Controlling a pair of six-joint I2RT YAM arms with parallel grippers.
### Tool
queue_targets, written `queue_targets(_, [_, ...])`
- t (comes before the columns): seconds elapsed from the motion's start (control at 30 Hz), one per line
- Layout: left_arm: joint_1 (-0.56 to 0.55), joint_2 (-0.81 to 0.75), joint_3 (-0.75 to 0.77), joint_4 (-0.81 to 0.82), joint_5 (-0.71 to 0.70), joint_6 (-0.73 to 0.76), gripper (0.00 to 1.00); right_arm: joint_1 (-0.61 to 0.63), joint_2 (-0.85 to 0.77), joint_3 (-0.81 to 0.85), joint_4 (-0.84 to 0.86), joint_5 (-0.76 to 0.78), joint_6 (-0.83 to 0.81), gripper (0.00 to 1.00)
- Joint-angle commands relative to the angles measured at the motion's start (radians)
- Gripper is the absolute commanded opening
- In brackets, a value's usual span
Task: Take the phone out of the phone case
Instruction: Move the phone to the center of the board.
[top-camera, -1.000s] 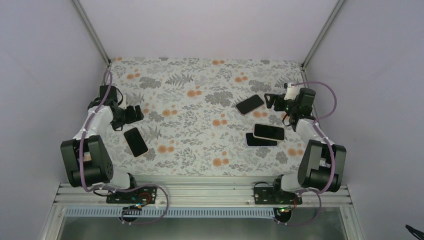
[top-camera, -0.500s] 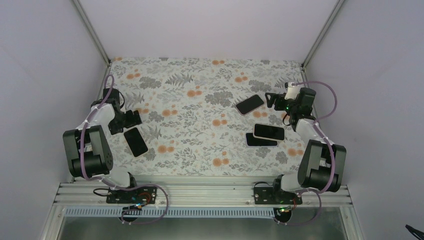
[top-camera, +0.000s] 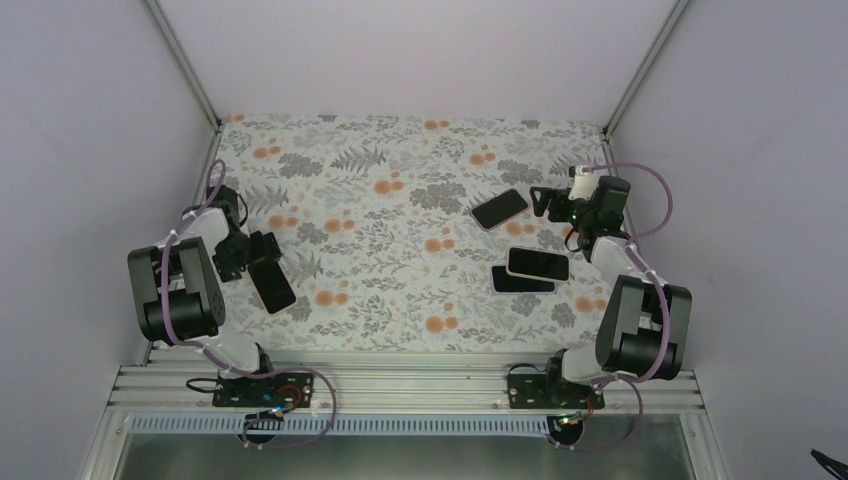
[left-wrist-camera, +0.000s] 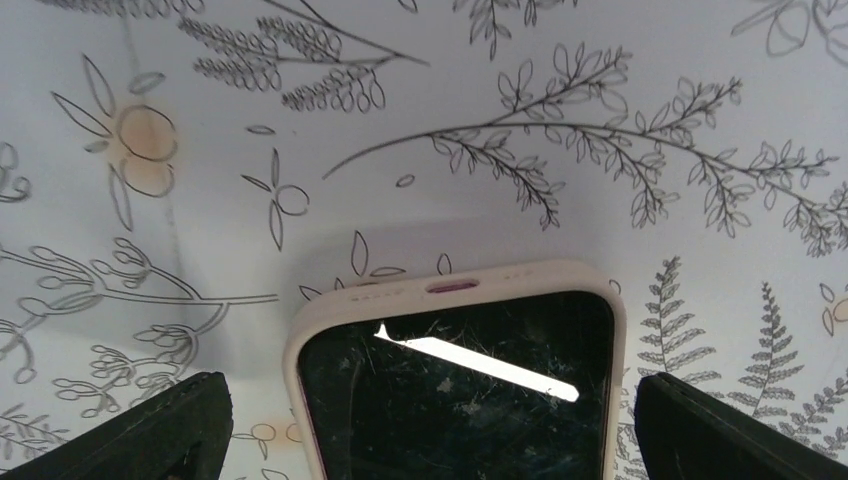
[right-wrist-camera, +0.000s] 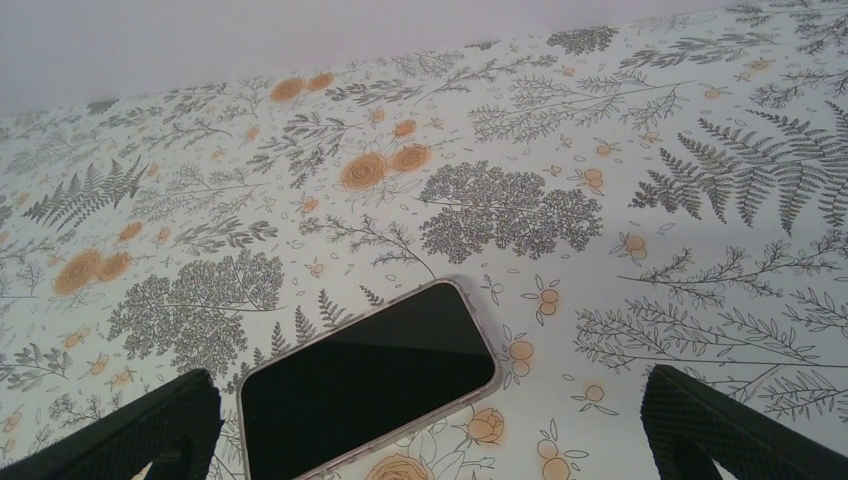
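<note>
Floral tablecloth (left-wrist-camera: 560, 90), my left gripper (left-wrist-camera: 430, 400) wide apart, gripping nothing, cased phone (left-wrist-camera: 455, 380) between the fingers (left-wrist-camera: 150, 430), port end pointing ahead, long axis back under my wrist.

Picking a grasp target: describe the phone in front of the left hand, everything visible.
The phone lies flat, screen up, on the floral cloth, at its near left. Dark glass, scratched, reflecting a light strip; pale cream case, slot in its end rim. That end sits between the fingers of the open left hand, apparently untouched.
</note>
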Motion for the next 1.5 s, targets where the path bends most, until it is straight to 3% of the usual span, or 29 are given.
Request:
queue_targets(0.0, [0.003,-0.001,-0.022,0.016,0.055,-0.006,1.0,-0.002,0.011,-0.004,0.022,0.018,0.0,0.99])
queue_targets(0.17, [-0.014,-0.012,-0.024,0.027,0.117,-0.004,1.0,-0.002,0.021,-0.002,0.023,0.013,0.0,0.99])
queue_targets(0.4, [-0.152,-0.004,-0.021,0.038,0.119,0.026,1.0,-0.003,0.019,0.002,0.019,0.01,0.003,0.99])
queue_targets(0.7, [-0.274,0.029,0.041,0.023,0.005,0.082,0.96,-0.012,0.01,0.002,0.017,0.008,0.004,0.99])
queue_targets(1.0, [-0.408,0.019,0.102,0.012,-0.13,0.251,1.0,-0.016,0.005,0.001,0.015,0.004,0.004,0.99])
queue_targets(1.47, [-0.453,0.026,0.172,-0.131,-0.126,0.489,1.0,-0.022,-0.002,-0.004,0.017,0.008,-0.004,0.99])
